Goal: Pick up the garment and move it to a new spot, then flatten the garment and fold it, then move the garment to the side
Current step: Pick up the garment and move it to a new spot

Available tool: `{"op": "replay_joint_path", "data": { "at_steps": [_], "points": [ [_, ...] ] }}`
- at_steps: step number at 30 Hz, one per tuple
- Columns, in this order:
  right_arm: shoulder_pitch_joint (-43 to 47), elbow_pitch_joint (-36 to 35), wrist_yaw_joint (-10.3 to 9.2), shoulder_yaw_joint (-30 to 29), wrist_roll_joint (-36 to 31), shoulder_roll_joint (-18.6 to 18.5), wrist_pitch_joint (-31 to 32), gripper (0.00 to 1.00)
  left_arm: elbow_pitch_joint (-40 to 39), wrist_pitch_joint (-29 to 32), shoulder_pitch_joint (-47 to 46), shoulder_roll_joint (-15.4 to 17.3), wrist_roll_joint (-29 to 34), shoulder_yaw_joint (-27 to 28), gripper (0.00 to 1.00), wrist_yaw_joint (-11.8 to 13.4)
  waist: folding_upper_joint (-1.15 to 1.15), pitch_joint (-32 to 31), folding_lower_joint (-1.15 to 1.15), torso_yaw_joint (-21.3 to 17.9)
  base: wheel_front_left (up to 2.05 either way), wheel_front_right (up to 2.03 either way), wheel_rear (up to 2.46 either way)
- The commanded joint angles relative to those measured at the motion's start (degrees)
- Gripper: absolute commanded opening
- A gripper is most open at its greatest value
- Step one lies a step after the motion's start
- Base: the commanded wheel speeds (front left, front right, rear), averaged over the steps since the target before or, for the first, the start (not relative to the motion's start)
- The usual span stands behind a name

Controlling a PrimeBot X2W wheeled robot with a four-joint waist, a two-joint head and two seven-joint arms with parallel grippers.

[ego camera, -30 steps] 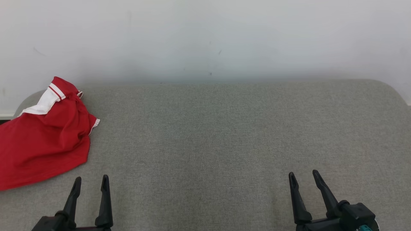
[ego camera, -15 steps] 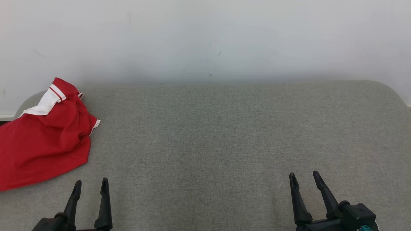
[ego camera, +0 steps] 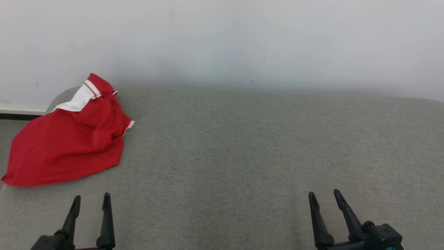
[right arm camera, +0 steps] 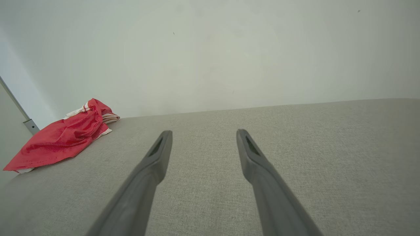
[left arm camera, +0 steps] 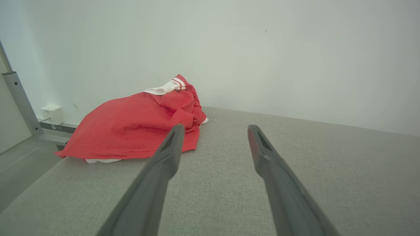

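Note:
The garment (ego camera: 69, 142) is a red shirt with white trim, lying crumpled at the far left corner of the grey padded surface (ego camera: 242, 146). In the left wrist view the garment (left arm camera: 137, 126) lies ahead and left of the fingers; in the right wrist view the garment (right arm camera: 62, 137) is far off to the left. My left gripper (ego camera: 91, 198) hovers open near the front edge, just short of the garment's near hem. Over at the front right, my right gripper (ego camera: 324, 194) is open too, with nothing between its fingers.
A plain white wall (ego camera: 222, 41) runs along the back of the surface. The surface's left edge (ego camera: 5, 194) drops off beside the garment, with a metal post (left arm camera: 19, 98) and a white wall socket (left arm camera: 52, 113) beyond it.
The head view has swung left, so the garment and surface sit further right in the picture. Both grippers stay open and low in the view.

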Motion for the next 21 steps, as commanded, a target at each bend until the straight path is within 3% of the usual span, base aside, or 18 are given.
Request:
{"op": "replay_joint_path", "data": {
  "at_steps": [1, 13, 21],
  "points": [
    [0.4, 0.2, -0.13, 0.2, 0.3, -0.1, -0.1, 1.00, 0.1, -0.1, 0.2, 0.5, 0.4, 0.3, 1.00, 0.5, 0.00, -0.2, 0.00, 3.0, 0.00, 0.00, 0.00],
    [-0.1, 0.8, -0.14, 1.4, 0.8, -0.1, 0.0, 1.00, 0.7, -0.1, 0.3, 1.2, 1.2, 0.8, 1.00, 1.4, 0.00, -0.3, 0.00, 13.1, 0.00, 0.00, 0.00],
    [-0.6, 1.1, -0.14, 2.7, 1.2, -0.1, 0.0, 1.00, 0.3, -0.1, 1.0, 1.4, 1.2, 2.1, 1.00, 2.4, 0.00, -0.1, 0.00, 17.8, 0.00, 0.00, 0.00]
  ]
}}
